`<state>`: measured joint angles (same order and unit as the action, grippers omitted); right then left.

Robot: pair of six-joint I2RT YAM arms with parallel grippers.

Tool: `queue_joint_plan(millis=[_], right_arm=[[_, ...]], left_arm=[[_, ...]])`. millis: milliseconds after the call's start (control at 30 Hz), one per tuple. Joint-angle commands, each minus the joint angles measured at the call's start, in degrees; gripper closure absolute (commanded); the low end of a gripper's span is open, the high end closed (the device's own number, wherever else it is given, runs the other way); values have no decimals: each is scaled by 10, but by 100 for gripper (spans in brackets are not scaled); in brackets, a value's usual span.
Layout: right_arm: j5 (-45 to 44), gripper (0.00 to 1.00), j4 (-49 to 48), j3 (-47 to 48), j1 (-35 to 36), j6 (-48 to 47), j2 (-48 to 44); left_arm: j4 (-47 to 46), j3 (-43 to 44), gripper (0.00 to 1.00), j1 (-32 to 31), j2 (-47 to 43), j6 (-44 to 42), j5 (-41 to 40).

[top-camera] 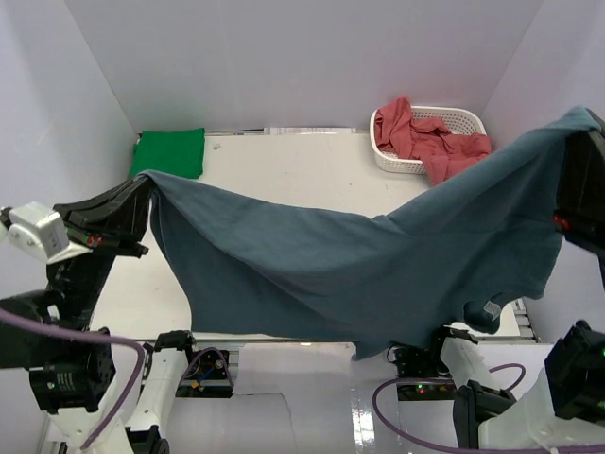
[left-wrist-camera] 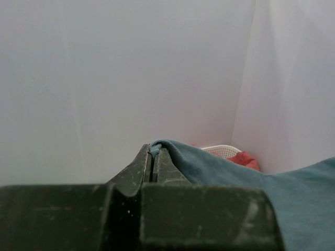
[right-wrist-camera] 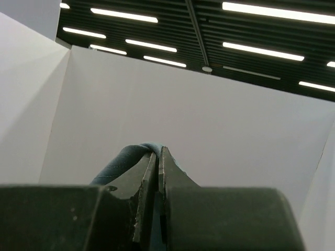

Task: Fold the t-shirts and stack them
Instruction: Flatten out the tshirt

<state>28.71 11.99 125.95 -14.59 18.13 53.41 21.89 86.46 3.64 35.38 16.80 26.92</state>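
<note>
A slate blue t-shirt (top-camera: 359,260) hangs spread in the air between my two arms, sagging in the middle over the table. My left gripper (top-camera: 148,182) is shut on its left corner; in the left wrist view the cloth (left-wrist-camera: 220,167) drapes off the pinched fingertips (left-wrist-camera: 153,148). High at the right, my right gripper (top-camera: 584,121) is shut on the other corner, and a blue hem (right-wrist-camera: 125,157) curls over its tips (right-wrist-camera: 158,150). A bright green t-shirt (top-camera: 169,151) lies folded at the back left. Salmon red t-shirts (top-camera: 430,142) fill the basket.
A white perforated basket (top-camera: 458,118) stands at the back right of the white table (top-camera: 284,170), also seen in the left wrist view as the basket (left-wrist-camera: 222,150). White walls enclose the table on three sides. Arm bases and cables sit along the near edge.
</note>
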Motion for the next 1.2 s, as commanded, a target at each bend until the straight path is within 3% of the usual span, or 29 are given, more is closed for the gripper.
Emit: queue_joint_plan(millis=[0,233,433,1000,1167], right_arm=[[-43,92,-64,-10,11,6,-39],[-66,92,-81,7,16,19,-52],[-36,92,-137,-90,15,58,-69],[-8,92,-132,-128,13,63,-82],[14,92,-142,-199,11,78,-88]], left_arm=[[3,21,100,-14,-24,-14,-69],[18,14,100,-27,-45,-33,-115],[6,-44,100,-27,-74,-31,-150],[25,-162,100,-57,-147,-18,-175],[24,-178,100,-62,-147,-27,-187]])
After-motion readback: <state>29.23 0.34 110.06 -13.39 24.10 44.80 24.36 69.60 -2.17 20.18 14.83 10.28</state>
